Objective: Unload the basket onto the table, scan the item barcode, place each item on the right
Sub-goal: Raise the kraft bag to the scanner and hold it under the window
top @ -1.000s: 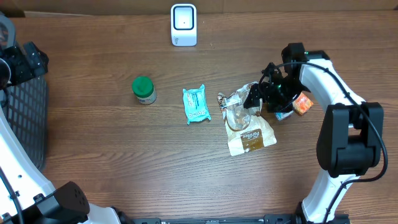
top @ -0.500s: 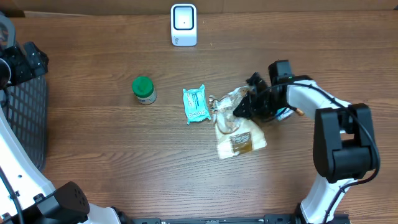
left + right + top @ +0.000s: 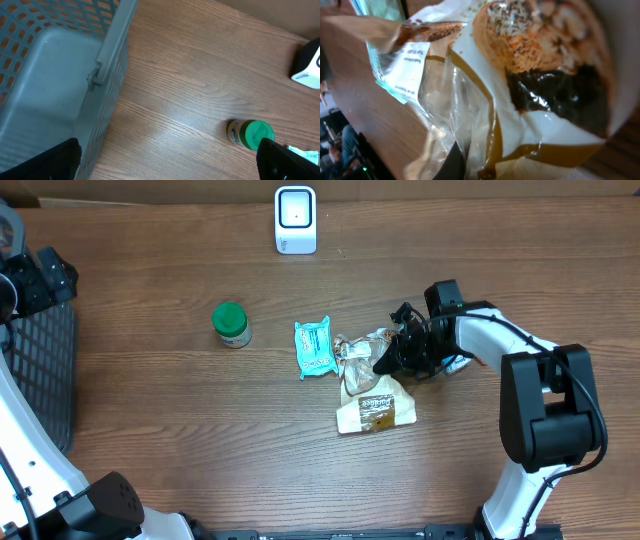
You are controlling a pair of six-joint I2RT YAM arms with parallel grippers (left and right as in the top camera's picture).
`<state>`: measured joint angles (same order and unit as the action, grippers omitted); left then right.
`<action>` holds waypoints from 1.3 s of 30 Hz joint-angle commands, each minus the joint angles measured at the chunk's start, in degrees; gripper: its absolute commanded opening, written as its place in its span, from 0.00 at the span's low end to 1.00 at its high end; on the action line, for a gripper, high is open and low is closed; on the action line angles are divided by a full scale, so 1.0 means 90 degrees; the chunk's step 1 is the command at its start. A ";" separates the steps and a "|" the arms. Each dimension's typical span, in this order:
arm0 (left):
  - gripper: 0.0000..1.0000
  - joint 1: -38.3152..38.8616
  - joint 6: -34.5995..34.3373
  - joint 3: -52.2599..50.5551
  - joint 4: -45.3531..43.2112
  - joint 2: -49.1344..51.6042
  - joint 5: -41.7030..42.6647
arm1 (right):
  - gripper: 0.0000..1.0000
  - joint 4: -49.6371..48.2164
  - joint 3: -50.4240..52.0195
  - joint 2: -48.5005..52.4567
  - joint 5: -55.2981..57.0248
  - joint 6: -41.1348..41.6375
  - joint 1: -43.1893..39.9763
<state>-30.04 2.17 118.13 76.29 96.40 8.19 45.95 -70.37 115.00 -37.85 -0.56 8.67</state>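
A crinkled brown and white snack bag [image 3: 375, 402] with a clear plastic top lies right of the table's middle. My right gripper [image 3: 393, 358] is shut on the bag's upper part. In the right wrist view the bag [image 3: 535, 85] fills the frame, and one dark finger [image 3: 456, 162] presses against its clear film. The white barcode scanner [image 3: 295, 220] stands at the back centre. My left gripper [image 3: 165, 172] hangs open over bare wood beside the basket, holding nothing.
A grey mesh basket [image 3: 45, 370] sits at the left edge. A green-lidded jar [image 3: 231, 325] and a teal packet [image 3: 315, 348] lie between the basket and the bag. A small item [image 3: 462, 363] shows partly behind the right arm.
My right gripper has moved left onto the bag and shut on it. The bag has slid left and toward the front. The left arm has not moved.
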 commanded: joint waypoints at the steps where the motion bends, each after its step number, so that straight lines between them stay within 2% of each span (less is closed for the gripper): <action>1: 1.00 0.0007 0.0168 0.0053 -0.0002 -0.0015 0.0044 | 0.04 0.0755 -0.1098 0.0070 0.0146 0.0109 0.0002; 3: 1.00 0.0007 0.0168 0.0053 -0.0002 -0.0015 0.0044 | 0.04 0.1814 -0.2395 0.0068 0.0027 0.0107 0.0002; 7: 1.00 0.0007 0.0168 0.0053 -0.0002 -0.0015 0.0046 | 0.04 0.2844 -0.4238 0.0039 -0.0697 0.0032 0.0007; 9: 1.00 0.0007 0.0168 0.0053 -0.0002 -0.0015 0.0044 | 0.04 0.3206 -0.5073 -0.0032 -0.0682 0.0007 0.0073; 13: 1.00 0.0007 0.0168 0.0053 -0.0005 -0.0015 0.0044 | 0.04 0.3415 -0.5967 -0.0255 -0.0209 0.0012 0.0393; 19: 1.00 0.0007 0.0168 0.0053 -0.0002 -0.0015 0.0046 | 0.04 0.3145 -0.6144 -0.0481 0.1661 0.0243 0.1214; 22: 1.00 0.0007 0.0168 0.0053 -0.0002 -0.0015 0.0046 | 0.04 0.2137 -0.6142 -0.0452 0.4313 0.0765 0.1855; 25: 1.00 0.0007 0.0168 0.0053 -0.0002 -0.0015 0.0044 | 0.04 0.0753 -0.6071 -0.0313 0.6674 0.0644 0.2344; 28: 1.00 0.0007 0.0168 0.0053 -0.0002 -0.0015 0.0046 | 0.04 -0.0347 -0.5969 -0.0080 0.7446 -0.0022 0.2538; 31: 1.00 0.0007 0.0168 0.0053 -0.0005 -0.0015 0.0044 | 0.04 -0.2089 -0.5969 0.0583 0.7919 -0.1688 0.2572; 35: 1.00 0.0007 0.0168 0.0053 -0.0002 -0.0015 0.0044 | 0.04 -0.4636 -0.5969 0.1634 0.8609 -0.4677 0.2555; 36: 1.00 0.0007 0.0168 0.0053 -0.0002 -0.0015 0.0044 | 0.04 -0.4969 -0.5969 0.1809 0.8653 -0.5068 0.2555; 37: 1.00 0.0007 0.0168 0.0053 -0.0002 -0.0015 0.0044 | 0.04 -0.5659 -0.5969 0.2263 0.8706 -0.6008 0.2543; 39: 1.00 0.0007 0.0168 0.0053 -0.0002 -0.0015 0.0044 | 0.04 -0.5996 -0.5969 0.2591 0.8699 -0.6300 0.2504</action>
<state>-30.04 2.17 118.13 76.38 96.44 8.19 -4.67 -123.83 134.85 36.97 -42.02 31.73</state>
